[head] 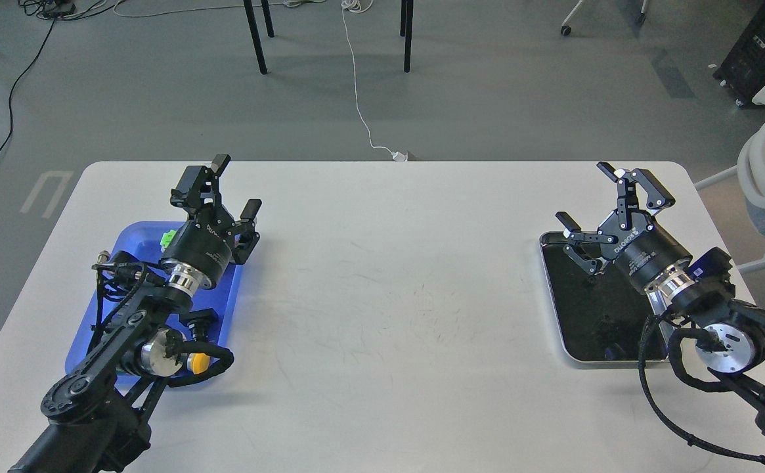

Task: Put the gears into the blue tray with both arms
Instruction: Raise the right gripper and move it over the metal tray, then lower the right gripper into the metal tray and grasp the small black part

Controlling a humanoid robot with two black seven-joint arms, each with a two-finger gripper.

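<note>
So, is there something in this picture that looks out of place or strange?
Nothing is spilled or broken. One oddity: the blue tray, meant for gears, holds push-button switches with a green cap and a yellow cap; no gear is clearly visible. The silver tray sits square. Both end effectors, left and right, are open.

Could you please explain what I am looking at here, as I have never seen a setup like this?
This is one picture from the robot's own head, looking down at a white table. The two black arms are its own. Its left hand hangs open over a blue tray on the left; its right hand hangs open over a silver tray with a black inside on the right. Neither hand holds anything. In the blue tray, partly hidden by the arm, lie push-button switches, one with a green cap and one with a yellow cap. I cannot make out any gears.
</note>
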